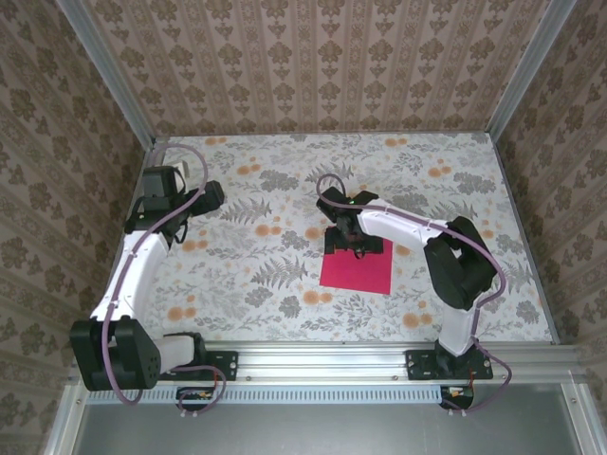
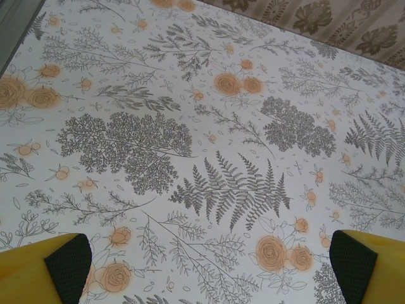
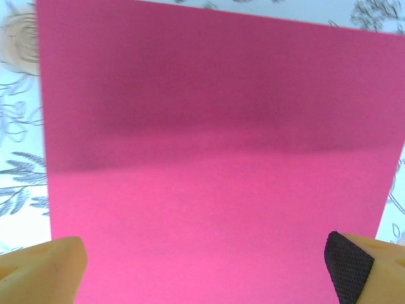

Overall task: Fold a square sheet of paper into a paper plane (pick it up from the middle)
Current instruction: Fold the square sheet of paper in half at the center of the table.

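The square sheet of paper (image 1: 358, 269) is magenta-pink and lies flat on the flowered tablecloth, right of centre, with no crease showing. My right gripper (image 1: 346, 243) hangs over the sheet's far edge, pointing down. In the right wrist view the sheet (image 3: 215, 158) spreads wide under the right gripper (image 3: 205, 272), whose yellow fingers (image 3: 60, 266) stand wide apart and open, with nothing between them. My left gripper (image 1: 211, 194) is at the far left of the table, well away from the sheet. In its wrist view the left gripper (image 2: 209, 272) is open above the bare tablecloth (image 2: 209, 126).
Wallpapered walls (image 1: 313, 57) close in the table at the back and both sides. An aluminium rail (image 1: 322, 358) with both arm bases runs along the near edge. Bare tablecloth (image 1: 247, 275) lies between the two arms.
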You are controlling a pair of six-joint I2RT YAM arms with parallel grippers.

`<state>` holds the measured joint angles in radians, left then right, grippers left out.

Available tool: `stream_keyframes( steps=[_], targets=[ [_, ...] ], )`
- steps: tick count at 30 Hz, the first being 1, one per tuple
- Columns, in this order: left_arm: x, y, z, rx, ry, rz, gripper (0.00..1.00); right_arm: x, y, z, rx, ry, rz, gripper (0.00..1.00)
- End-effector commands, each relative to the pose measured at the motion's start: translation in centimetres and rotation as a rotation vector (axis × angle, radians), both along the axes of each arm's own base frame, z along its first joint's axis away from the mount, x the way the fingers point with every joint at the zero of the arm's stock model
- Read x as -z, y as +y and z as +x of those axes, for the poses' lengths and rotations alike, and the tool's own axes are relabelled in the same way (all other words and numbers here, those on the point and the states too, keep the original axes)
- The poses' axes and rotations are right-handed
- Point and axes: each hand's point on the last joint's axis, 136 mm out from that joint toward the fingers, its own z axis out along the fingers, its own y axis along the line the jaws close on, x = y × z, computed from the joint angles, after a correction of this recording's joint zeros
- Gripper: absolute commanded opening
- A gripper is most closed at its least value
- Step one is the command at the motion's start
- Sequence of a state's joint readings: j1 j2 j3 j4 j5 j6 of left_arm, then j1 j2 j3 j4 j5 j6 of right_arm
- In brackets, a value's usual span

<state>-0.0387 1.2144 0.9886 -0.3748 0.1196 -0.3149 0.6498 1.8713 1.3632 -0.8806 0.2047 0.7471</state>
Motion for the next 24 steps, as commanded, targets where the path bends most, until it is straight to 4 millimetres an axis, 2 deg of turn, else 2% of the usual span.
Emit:
stream_keyframes(
  steps=[1, 13, 24],
  targets=[
    [0.4, 0.0, -0.2, -0.012, 0.025, -0.005, 1.0, 0.5, -1.1, 0.0, 0.09, 0.026, -0.067, 1.0],
    [0.8, -0.2, -0.1, -0.006, 0.037, -0.01, 1.0, 3.1, -0.8, 0.1, 0.116, 0.09, -0.01, 1.0],
    [1.0, -0.3, 0.0, -0.003, 0.043, -0.007, 1.0, 6.4, -1.2, -1.8, 0.131, 0.177, -0.001, 1.0]
  ],
)
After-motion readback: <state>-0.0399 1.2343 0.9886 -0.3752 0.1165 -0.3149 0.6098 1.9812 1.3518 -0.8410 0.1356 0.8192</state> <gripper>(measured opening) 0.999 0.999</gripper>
